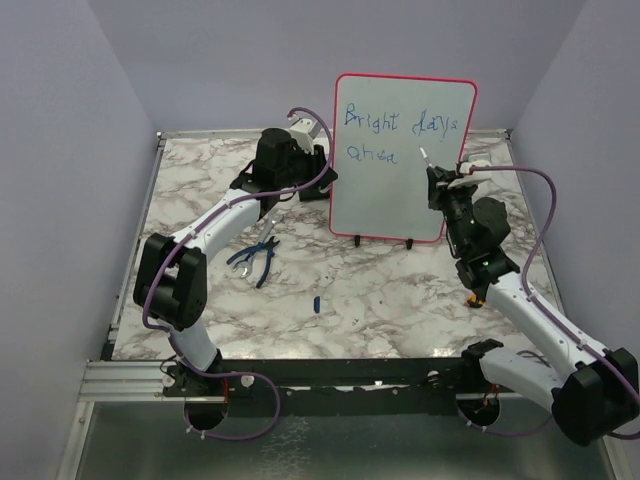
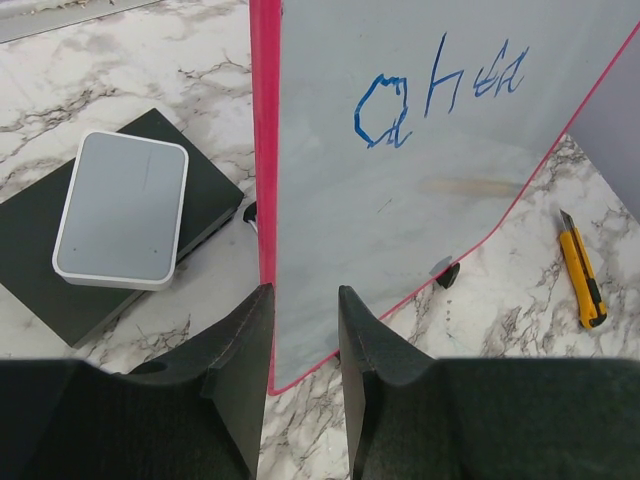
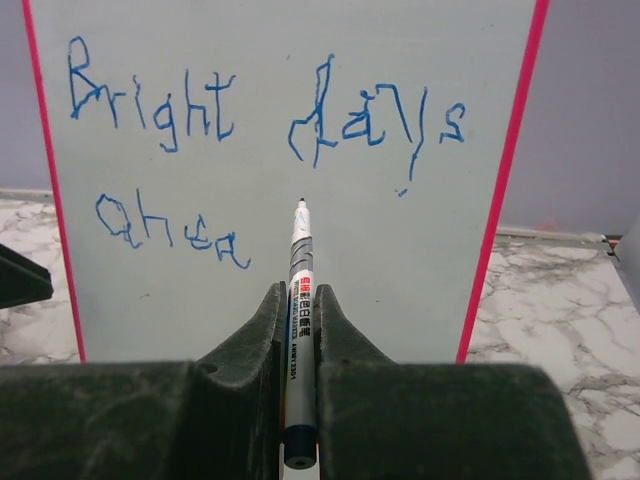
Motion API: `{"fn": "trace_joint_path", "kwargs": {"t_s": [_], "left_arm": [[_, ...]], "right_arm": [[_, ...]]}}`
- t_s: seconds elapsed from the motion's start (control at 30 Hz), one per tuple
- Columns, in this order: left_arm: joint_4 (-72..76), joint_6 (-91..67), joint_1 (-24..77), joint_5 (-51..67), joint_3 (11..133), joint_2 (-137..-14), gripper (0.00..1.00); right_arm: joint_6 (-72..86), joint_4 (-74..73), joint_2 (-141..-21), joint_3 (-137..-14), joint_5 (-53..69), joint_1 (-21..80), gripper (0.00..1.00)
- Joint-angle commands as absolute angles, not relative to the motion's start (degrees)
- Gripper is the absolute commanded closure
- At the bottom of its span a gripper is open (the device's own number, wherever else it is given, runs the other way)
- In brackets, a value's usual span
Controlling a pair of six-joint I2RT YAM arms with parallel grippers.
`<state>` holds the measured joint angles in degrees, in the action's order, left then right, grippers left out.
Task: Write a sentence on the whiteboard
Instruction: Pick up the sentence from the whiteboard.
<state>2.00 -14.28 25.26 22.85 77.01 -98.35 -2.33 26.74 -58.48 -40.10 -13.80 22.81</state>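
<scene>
my left claw (image 2: 300,305) sits part open, a finger either side of the left edge of the whiteboard (image 1: 390,200); i cannot tell whether it pinches the red frame. the board stands upright on its feet at the back of the marble worktop (image 1: 380,290). the sentence (image 3: 205,110) reads "bright days" above "ahea", so i judge the last word one letter short. my right claw (image 3: 300,300) is clamped shut on the marker (image 3: 299,235), tip close to the board right of "ahea". next i should land the tip just after the "a" and draw a "d" lightly
</scene>
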Motion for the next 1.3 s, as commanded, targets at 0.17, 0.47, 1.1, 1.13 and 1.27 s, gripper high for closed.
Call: {"fn": "trace_joint_path", "kwargs": {"t_s": [0.17, 0.47, 1.1, 1.13, 1.27], "left_arm": [[1.6, -13.6, 25.0, 22.1, 76.7, -96.6, 0.66], [1.6, -13.8, 25.0, 23.0, 77.1, -97.5, 0.66], [1.4, -13.6, 25.1, 23.2, 77.3, -97.9, 0.66], [1.4, -13.6, 25.0, 23.3, 77.3, -97.8, 0.66], [1.4, -13.6, 25.1, 23.3, 77.3, -97.9, 0.66]], "right_arm": [[-1.6, 26.8, -60.0, -40.3, -9.1, 22.7, 0.99], [-2.5, 27.8, -63.7, -41.5, -7.5, 22.6, 0.99], [-2.5, 29.2, -66.1, -43.7, -9.8, 22.7, 0.99], [-2.4, 29.3, -66.2, -43.8, -9.8, 22.7, 0.99], [-2.5, 29.3, -66.8, -44.3, -9.6, 22.7, 0.99]]}}
